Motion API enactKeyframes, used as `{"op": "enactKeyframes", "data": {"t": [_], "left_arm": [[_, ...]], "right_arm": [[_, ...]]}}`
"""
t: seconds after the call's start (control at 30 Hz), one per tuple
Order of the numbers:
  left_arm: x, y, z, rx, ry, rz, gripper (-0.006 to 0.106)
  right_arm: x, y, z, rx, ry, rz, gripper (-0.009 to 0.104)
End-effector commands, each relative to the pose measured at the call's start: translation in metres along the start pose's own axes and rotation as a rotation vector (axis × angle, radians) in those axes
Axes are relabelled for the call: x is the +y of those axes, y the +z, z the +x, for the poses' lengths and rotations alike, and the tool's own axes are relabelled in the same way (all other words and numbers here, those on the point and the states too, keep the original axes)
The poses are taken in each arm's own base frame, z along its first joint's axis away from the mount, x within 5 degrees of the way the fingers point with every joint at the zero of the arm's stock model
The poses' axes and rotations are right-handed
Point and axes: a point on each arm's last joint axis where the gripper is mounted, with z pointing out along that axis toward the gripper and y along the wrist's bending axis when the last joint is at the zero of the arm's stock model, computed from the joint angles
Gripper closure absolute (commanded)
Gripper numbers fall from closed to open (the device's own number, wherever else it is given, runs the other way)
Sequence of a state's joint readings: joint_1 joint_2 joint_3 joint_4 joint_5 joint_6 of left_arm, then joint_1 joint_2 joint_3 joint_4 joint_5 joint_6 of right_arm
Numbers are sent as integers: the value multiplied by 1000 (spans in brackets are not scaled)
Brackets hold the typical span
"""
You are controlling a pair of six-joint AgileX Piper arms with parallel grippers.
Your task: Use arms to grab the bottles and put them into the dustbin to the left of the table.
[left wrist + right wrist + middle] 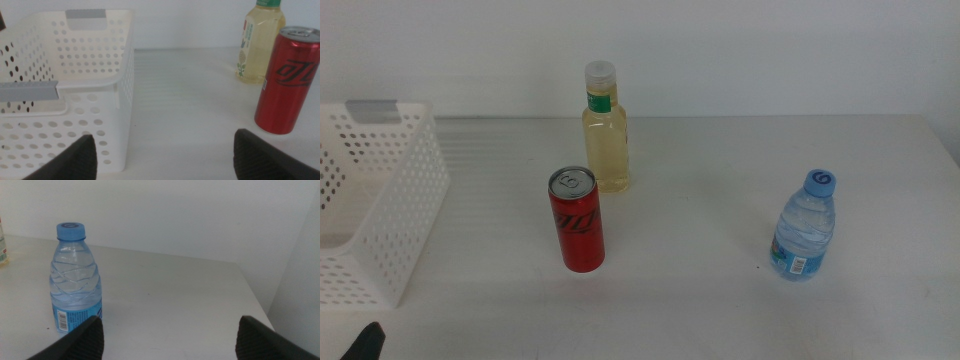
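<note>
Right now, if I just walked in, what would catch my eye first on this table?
Probably the red can, standing upright near the middle of the white table, with the yellow bottle just behind it. Off to the right, alone, stands a small water bottle with a blue cap. At the left edge sits a white holed basket; both grippers wait open near the front, the left gripper facing the basket and can, the right gripper beside the water bottle.

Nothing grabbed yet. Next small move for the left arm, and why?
Probably advance the left end effector toward the red can. Its jaws stand open and empty, the can stands upright nearest the dustbin, and all three containers are still on the table. The right end effector waits open near the water bottle.
</note>
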State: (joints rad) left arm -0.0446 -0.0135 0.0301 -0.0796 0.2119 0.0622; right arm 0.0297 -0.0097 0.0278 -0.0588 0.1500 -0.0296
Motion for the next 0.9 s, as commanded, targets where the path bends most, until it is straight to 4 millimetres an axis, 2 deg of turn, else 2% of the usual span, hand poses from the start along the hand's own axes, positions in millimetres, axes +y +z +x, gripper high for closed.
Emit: {"op": "enactKeyframes", "data": {"t": [0.0, 0.17, 0.47, 0.87], "left_arm": [[0, 2, -6, -67, -19, -3, 10], [-1, 8, -12, -86, -3, 25, 10], [-12, 30, -10, 3, 46, 140, 10], [-41, 57, -10, -25, 95, 334, 10]], "right_arm": [[-1, -3, -11, -108, -26, 13, 11], [-1, -3, -11, -108, -26, 13, 11], [-1, -3, -11, -108, -26, 13, 11], [-1, -3, -11, -108, -26, 13, 11]]}}
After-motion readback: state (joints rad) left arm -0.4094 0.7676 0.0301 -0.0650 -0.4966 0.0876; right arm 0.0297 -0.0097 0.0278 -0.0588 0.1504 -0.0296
